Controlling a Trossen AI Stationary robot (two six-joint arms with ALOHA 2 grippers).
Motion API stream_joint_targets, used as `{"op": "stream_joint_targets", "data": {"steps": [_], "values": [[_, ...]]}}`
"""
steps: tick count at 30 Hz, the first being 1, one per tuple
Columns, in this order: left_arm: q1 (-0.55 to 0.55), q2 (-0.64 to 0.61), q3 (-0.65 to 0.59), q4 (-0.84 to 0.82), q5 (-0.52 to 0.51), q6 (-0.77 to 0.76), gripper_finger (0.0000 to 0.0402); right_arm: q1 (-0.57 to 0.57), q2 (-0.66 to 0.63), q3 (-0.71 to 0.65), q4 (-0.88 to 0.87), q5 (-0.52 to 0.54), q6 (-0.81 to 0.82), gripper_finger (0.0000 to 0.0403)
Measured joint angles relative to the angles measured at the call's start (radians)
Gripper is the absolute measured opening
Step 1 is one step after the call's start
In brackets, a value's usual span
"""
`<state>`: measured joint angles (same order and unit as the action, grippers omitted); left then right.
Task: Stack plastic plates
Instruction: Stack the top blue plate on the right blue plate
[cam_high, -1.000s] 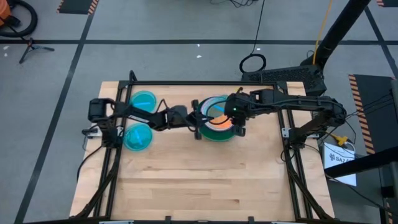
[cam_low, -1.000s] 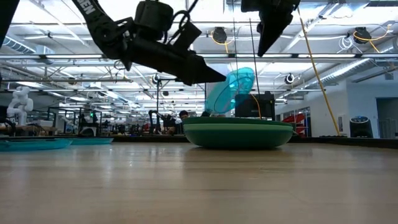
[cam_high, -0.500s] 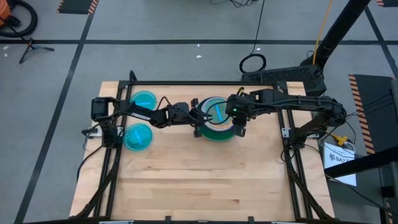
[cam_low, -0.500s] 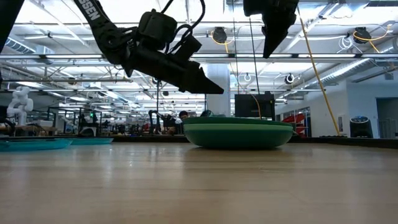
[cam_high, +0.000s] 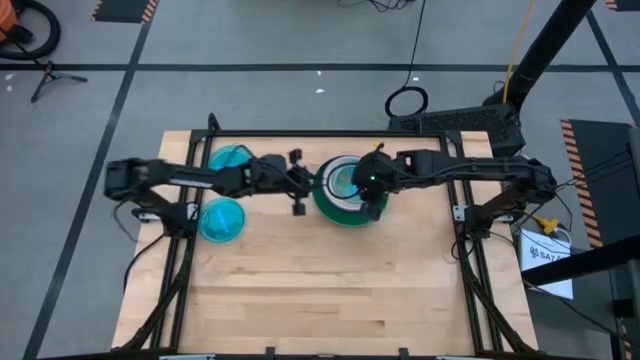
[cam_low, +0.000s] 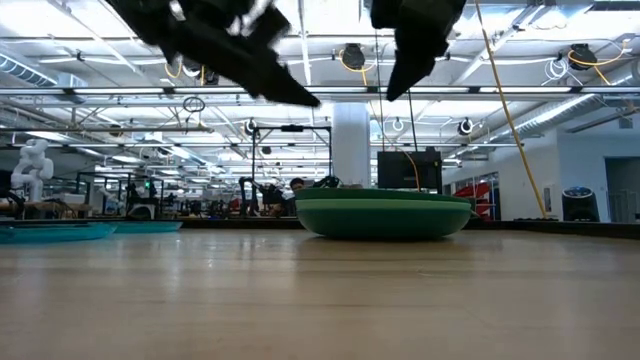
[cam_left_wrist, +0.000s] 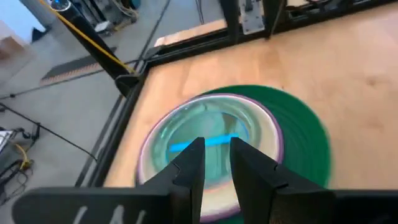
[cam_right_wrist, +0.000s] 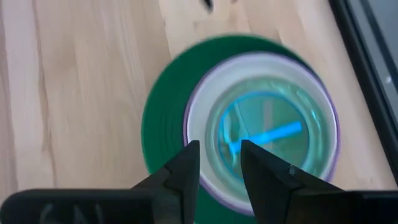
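Note:
A stack stands at the table's far middle: a large dark green plate (cam_high: 330, 210) at the bottom, a white plate with a purple rim (cam_right_wrist: 199, 118) on it, and a small translucent blue divided plate (cam_left_wrist: 205, 134) lying flat on top. My left gripper (cam_left_wrist: 216, 152) hovers just left of the stack, above it, open by a narrow gap and empty. My right gripper (cam_right_wrist: 219, 155) hovers over the stack's right part, pointing down, also open by a narrow gap and empty. In the low view both grippers (cam_low: 300, 98) (cam_low: 395, 85) are well above the green plate (cam_low: 385, 215).
Two more translucent blue plates (cam_high: 230, 158) (cam_high: 222, 218) lie flat at the table's left, under the left arm; they also show in the low view (cam_low: 50, 232). Bare wood (cam_high: 330, 290) covers the near half of the table. A black frame (cam_high: 300, 133) runs along the table's edges.
My left gripper has let go of the blue plate, which was tilted on edge over the stack and now lies flat on top, covering the orange plate. The gripper then rose and drew back toward the table's left edge. My right gripper shifted slightly left over the stack.

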<state>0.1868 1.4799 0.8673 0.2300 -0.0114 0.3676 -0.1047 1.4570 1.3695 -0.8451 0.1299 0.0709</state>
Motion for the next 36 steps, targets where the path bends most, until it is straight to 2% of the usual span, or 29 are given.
{"op": "stream_joint_targets", "data": {"steps": [4,7,10,14,18,21,27,32,34,36], "values": [[0.003,-0.178,0.001,-0.175,-0.001,0.012,0.0083,0.000,0.001,-0.059,0.135,0.000,-0.035,0.0112],[0.004,-0.287,0.000,-0.341,-0.038,-0.020,0.0083,0.000,0.001,-0.082,0.216,0.000,-0.038,0.0112],[0.011,-0.377,0.000,-0.548,-0.115,-0.081,0.0083,0.000,0.001,-0.093,0.250,0.000,-0.058,0.0112],[0.044,-0.432,0.000,-0.777,-0.231,-0.213,0.0083,-0.001,0.000,-0.093,0.296,0.001,-0.119,0.0112],[0.098,-0.432,-0.002,-0.924,-0.311,-0.355,0.0083,-0.003,0.000,-0.093,0.357,0.001,-0.214,0.0112],[0.147,-0.404,0.000,-0.963,-0.338,-0.433,0.0082,-0.011,0.000,-0.093,0.387,0.001,-0.276,0.0112],[0.291,-0.311,-0.001,-0.989,-0.333,-0.453,0.0080,-0.037,0.000,-0.093,0.397,0.000,-0.348,0.0112],[0.406,-0.205,-0.002,-0.976,-0.238,-0.380,0.0080,-0.062,-0.022,-0.172,0.442,-0.002,-0.386,0.0112],[0.435,-0.170,-0.002,-0.937,-0.191,-0.339,0.0080,-0.078,-0.046,-0.234,0.514,-0.009,-0.402,0.0112],[0.458,-0.154,-0.001,-0.920,-0.147,-0.296,0.0080,-0.099,-0.087,-0.312,0.592,-0.058,-0.424,0.0112]]}}
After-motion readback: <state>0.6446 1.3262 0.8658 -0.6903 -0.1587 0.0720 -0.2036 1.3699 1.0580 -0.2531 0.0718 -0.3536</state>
